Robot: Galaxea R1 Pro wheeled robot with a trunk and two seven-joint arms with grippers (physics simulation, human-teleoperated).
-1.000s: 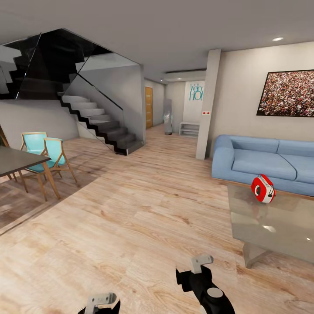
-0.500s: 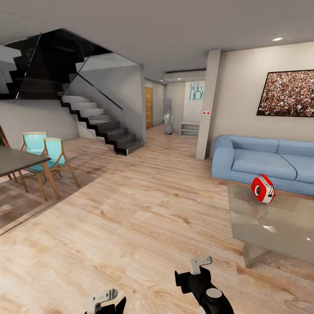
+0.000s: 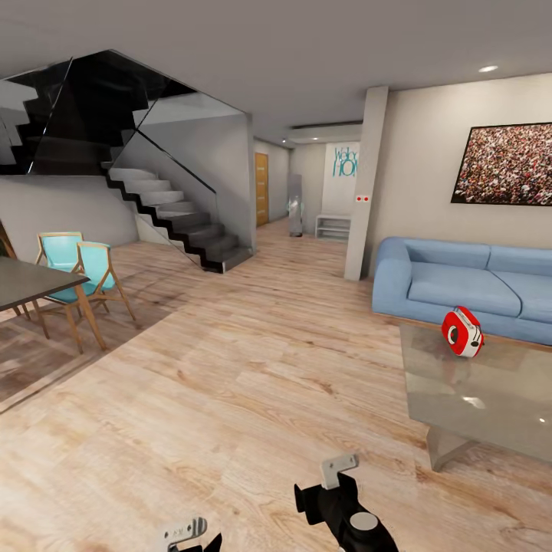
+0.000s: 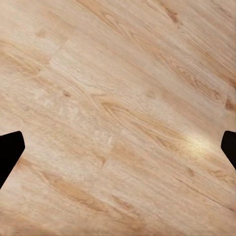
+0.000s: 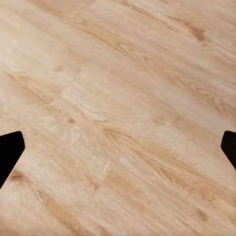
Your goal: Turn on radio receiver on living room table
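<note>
The red radio receiver (image 3: 462, 331) stands on the far left corner of the glossy low table (image 3: 491, 406), its round dark dial facing me. It is in the living room at the right of the head view, in front of the blue sofa (image 3: 460, 284). My right arm (image 3: 345, 515) and left arm (image 3: 188, 534) hang low at the bottom of that view, well short of the table. Over bare wood floor, the left gripper (image 4: 118, 147) and right gripper (image 5: 118, 147) are both open, with nothing between the fingers.
A wide stretch of wood plank floor (image 3: 253, 368) lies between me and the table. At the left are a dark dining table (image 3: 31, 280) with teal chairs (image 3: 88, 268) and a staircase (image 3: 176, 215). A white pillar (image 3: 366, 184) stands beside the sofa's end, and a crowd picture (image 3: 506, 165) hangs above the sofa.
In the head view my right arm has slid a little to the left and lower. The left arm has shifted slightly. The room and the radio stay where they were.
</note>
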